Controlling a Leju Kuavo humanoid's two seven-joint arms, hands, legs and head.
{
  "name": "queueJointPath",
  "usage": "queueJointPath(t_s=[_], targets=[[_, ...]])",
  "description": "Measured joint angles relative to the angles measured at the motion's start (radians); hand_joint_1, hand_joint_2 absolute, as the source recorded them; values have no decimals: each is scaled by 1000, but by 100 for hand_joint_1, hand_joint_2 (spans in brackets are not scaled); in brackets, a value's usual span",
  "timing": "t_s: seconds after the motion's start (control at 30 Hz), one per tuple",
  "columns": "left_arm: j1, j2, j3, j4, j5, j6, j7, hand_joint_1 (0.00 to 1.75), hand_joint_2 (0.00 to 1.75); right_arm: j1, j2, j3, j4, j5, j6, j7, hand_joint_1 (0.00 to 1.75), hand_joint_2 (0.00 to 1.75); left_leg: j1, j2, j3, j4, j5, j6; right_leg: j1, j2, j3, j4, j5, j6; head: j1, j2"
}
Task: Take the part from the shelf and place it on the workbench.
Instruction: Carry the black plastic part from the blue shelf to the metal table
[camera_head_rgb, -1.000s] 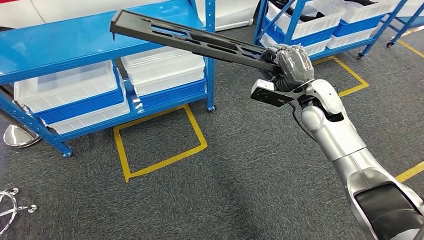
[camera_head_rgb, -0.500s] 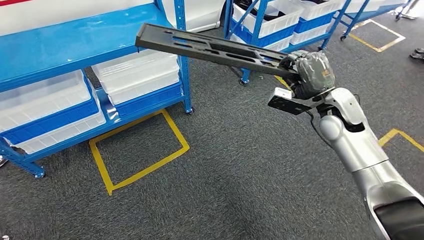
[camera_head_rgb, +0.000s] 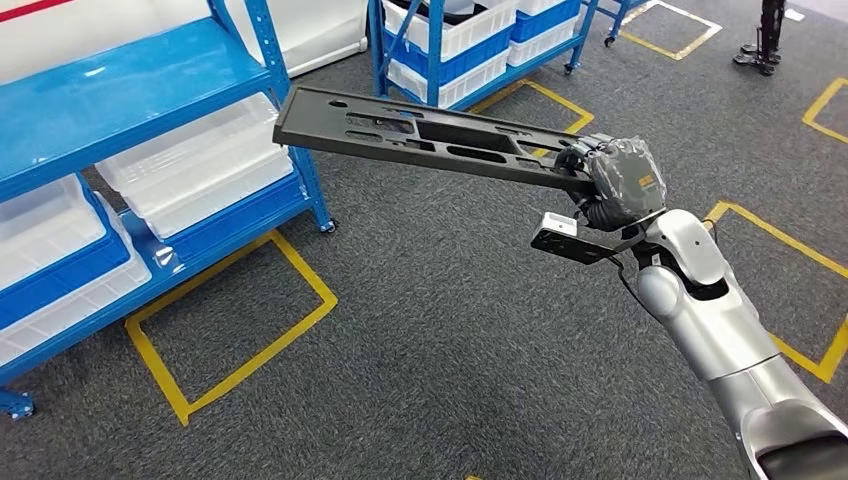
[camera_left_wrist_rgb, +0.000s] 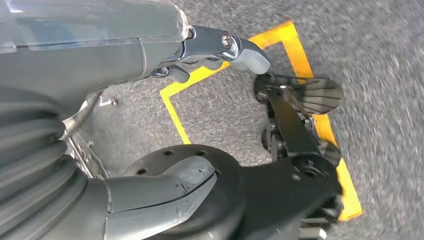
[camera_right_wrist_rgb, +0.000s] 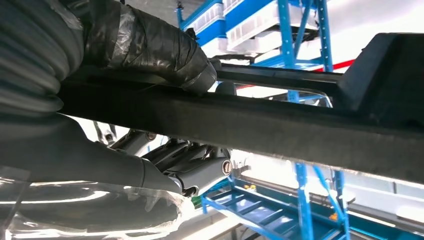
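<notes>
Right hand (camera_head_rgb: 618, 178) clenched on the near-right end of the part (camera_head_rgb: 420, 133), held in the air over the grey carpet, just right of the blue shelf (camera_head_rgb: 110, 95); left hand (camera_left_wrist_rgb: 215, 50) hangs over the floor holding nothing, fingers open. Part looks like a stiff, slotted black plastic panel, probably light but long, so an end grip means leverage at the wrist — a mid-span hold would be steadier. Long axis runs from the far-left free end to the hand at right, roughly level, free end pointing toward the shelf.
</notes>
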Motion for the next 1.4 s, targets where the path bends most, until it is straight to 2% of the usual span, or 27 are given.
queueJointPath(t_s=[0.07,0.1,0.13,0.17,0.2,0.27,0.3,0.33,0.4,0.43,0.47,0.53,0.6,0.63,0.67,0.77,0.83,0.9,0.97,1.03,1.1,1.13,1.17,1.2,1.27,1.33,1.4], targets=[[3,0,-3,0,-4,-2,-11,0,175,38,0,-12,-22,-11,-3,0,175,175,1,-25,-62,137,-62,-1,2,20,-3,3,0,-5,0,0],[4,0,-3,0,-5,-4,-19,0,175,60,-1,-21,-33,-19,-4,-1,175,175,1,-28,-79,175,-69,-1,3,31,-4,6,-1,-6,0,0],[5,0,-4,0,-6,-6,-26,0,175,83,-2,-32,-44,-27,-4,-2,175,175,1,-29,-81,178,-57,0,4,44,-5,9,-1,-6,0,0],[7,0,-4,0,-8,-9,-32,0,175,104,-4,-44,-56,-33,-4,-3,175,175,2,-31,-64,141,-28,1,4,57,-6,12,-2,-6,0,0],[8,0,-5,0,-9,-11,-35,0,175,123,-6,-56,-68,-38,-5,-5,175,175,3,-42,-34,74,12,4,4,70,-7,16,-4,-4,0,0],[10,0,-7,0,-10,-14,-37,0,175,148,-9,-80,-86,-46,-4,-11,175,175,7,-90,21,-47,60,8,4,98,-15,27,-6,3,0,0],[10,0,-9,1,-8,-13,-37,0,175,156,-12,-91,-93,-50,-2,-15,175,175,7,-108,36,-82,69,9,2,111,-22,32,-6,10,0,0],[9,0,-10,1,-5,-11,-35,0,175,162,-14,-100,-99,-54,0,-19,175,175,6,-114,39,-91,65,12,0,124,-28,33,-3,18,0,0],[6,-1,-12,1,1,-5,-31,0,175,173,-20,-113,-107,-58,7,-25,175,175,3,-89,43,-101,71,22,-7,143,-35,29,5,32,0,0],[4,-2,-12,1,4,-1,-28,0,175,178,-24,-118,-109,-59,10,-28,175,175,4,-75,45,-107,76,30,-6,128,-39,34,1,38,1,0],[4,-2,-12,1,7,2,-24,0,175,179,-28,-123,-110,-60,13,-31,175,175,6,-60,48,-114,81,37,-4,102,-51,57,-14,42,2,0],[8,-3,-12,2,14,12,-13,0,175,178,-33,-130,-113,-63,18,-35,175,175,5,-33,49,-121,85,44,-1,36,-99,160,-71,47,3,0],[11,-2,-12,2,21,22,0,0,175,178,-33,-131,-113,-66,20,-36,175,175,2,-7,48,-121,84,46,-5,12,-148,272,-113,52,2,0],[12,-2,-12,2,25,25,5,0,175,179,-33,-131,-113,-67,21,-36,175,175,1,5,48,-120,84,45,-7,8,-152,287,-110,53,3,0],[12,-2,-12,2,29,28,8,0,175,179,-33,-131,-113,-67,21,-36,175,175,1,17,49,-120,83,44,-7,3,-136,262,-90,53,3,0],[11,-3,-12,2,33,32,13,0,175,179,-35,-131,-118,-66,20,-36,175,175,-3,49,54,-120,76,34,2,-49,-27,66,-17,42,2,0],[11,-3,-12,2,33,33,15,0,175,179,-36,-133,-124,-57,17,-33,175,175,-7,66,58,-121,71,25,13,-65,-2,14,-11,30,2,0],[10,-3,-12,2,31,34,17,0,175,180,-38,-136,-127,-43,15,-29,175,175,-7,81,64,-124,67,14,13,-40,-4,11,-8,19,2,0],[10,-3,-12,2,30,33,17,0,175,179,-41,-141,-127,-34,13,-25,175,175,-5,52,56,-95,42,5,8,-19,-1,2,-2,6,2,0],[11,-3,-12,2,29,31,14,0,175,176,-42,-143,-127,-33,12,-24,175,175,-2,-2,10,11,-19,3,7,1,-1,-2,1,-4,2,0],[12,-3,-12,2,26,26,8,0,175,175,-39,-143,-124,-32,11,-22,175,175,-1,-24,-52,136,-67,3,9,24,-2,1,0,-9,2,0],[12,-4,-12,2,24,23,4,0,175,175,-38,-143,-123,-31,11,-22,175,175,-1,-27,-68,162,-66,4,10,37,-2,3,-1,-9,2,0],[11,-4,-12,2,21,20,1,0,175,175,-38,-143,-121,-28,11,-22,175,175,-1,-29,-67,150,-43,5,10,51,-2,7,-2,-10,2,0],[11,-4,-12,2,18,18,-2,0,175,174,-38,-142,-119,-24,11,-22,175,175,-1,-36,-49,100,-5,7,10,66,-2,11,-4,-8,2,0],[12,-4,-12,2,13,17,-6,0,175,165,-37,-141,-114,-18,12,-22,175,175,2,-78,2,-30,61,14,10,94,-6,22,-8,-3,2,0],[9,-4,-12,2,12,16,-10,0,175,149,-36,-138,-105,-17,12,-23,175,175,2,-109,27,-91,77,18,6,118,-17,29,-8,9,2,0],[2,-6,-13,2,11,15,-12,0,175,135,-36,-135,-96,-17,13,-23,175,175,-1,-95,32,-101,79,26,-1,139,-24,26,-2,25,1,0]])
